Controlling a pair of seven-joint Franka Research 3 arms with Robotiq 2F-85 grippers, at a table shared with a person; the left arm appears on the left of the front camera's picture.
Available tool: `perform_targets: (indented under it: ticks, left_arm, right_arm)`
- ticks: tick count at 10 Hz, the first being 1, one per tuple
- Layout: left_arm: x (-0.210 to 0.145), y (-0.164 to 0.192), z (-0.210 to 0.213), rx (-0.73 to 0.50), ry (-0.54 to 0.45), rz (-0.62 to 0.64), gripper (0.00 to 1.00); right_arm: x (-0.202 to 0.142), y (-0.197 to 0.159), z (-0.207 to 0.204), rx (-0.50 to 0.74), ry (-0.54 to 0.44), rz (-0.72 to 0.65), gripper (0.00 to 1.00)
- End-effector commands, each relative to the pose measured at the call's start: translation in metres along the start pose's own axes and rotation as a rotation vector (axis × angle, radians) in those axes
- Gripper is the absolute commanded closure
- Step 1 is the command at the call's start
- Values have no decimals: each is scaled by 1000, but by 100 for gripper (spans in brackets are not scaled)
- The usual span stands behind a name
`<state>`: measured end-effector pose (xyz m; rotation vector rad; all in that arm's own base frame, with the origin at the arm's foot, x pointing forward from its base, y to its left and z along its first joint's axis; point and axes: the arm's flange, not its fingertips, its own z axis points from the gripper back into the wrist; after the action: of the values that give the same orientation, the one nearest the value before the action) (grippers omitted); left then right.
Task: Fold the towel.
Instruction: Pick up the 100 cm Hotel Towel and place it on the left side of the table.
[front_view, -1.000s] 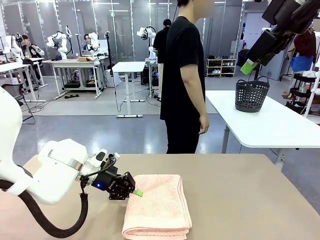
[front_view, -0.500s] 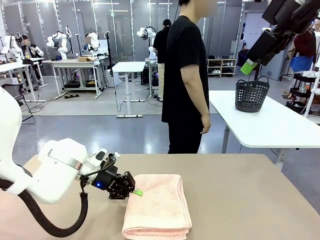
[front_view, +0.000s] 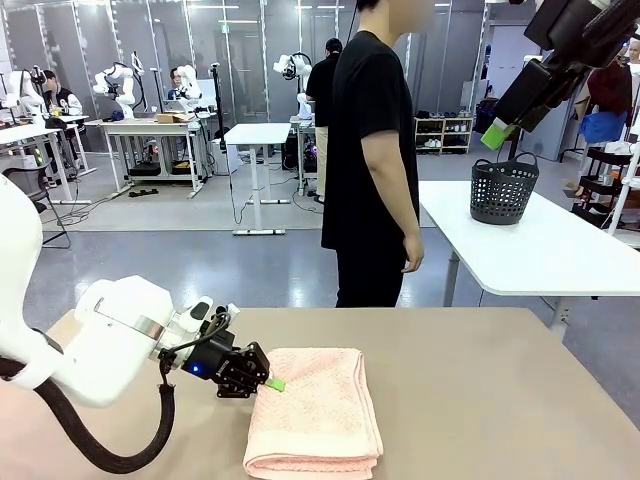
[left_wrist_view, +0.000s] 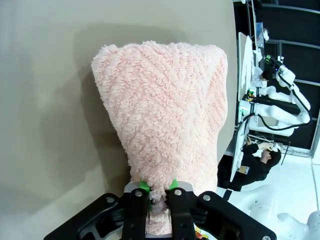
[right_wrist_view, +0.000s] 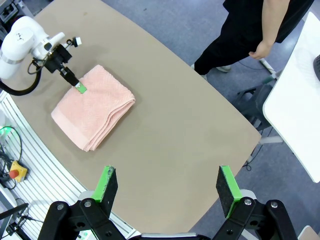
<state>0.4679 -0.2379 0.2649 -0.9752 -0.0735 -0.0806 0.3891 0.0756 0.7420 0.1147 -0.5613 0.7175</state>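
The towel is lying folded into a thick pink stack on the tan table, on the robot's left half and close to its near edge. The left gripper is reaching in low from the stack's left side, and in the left wrist view its green pads are pinching a small tuft of terry at the towel's edge, jaws nearly together, clenched on the cloth. The right gripper is hanging high above the table with its fingers spread wide, holding nothing, looking down on the whole scene. From up there the towel is showing several layers along one side, so the folding seems well advanced; this pinch looks like a last tidy or the start of one more fold, though which one cannot be told. A person is standing at the far side, hands down, not touching anything.

To do this step well, the left arm would want to keep its pinch and drag the whole folded stack level over the table to the left before letting go. The grip is catching little fabric, so a slow, level pull is the safer choice.
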Motion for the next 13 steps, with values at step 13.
perform_targets:
  ticks: [13]
  left_arm:
    - [-6, 131, 312, 272, -93, -101, 87]
  right_arm:
    - [0, 0, 0, 0, -1, -7, 0]
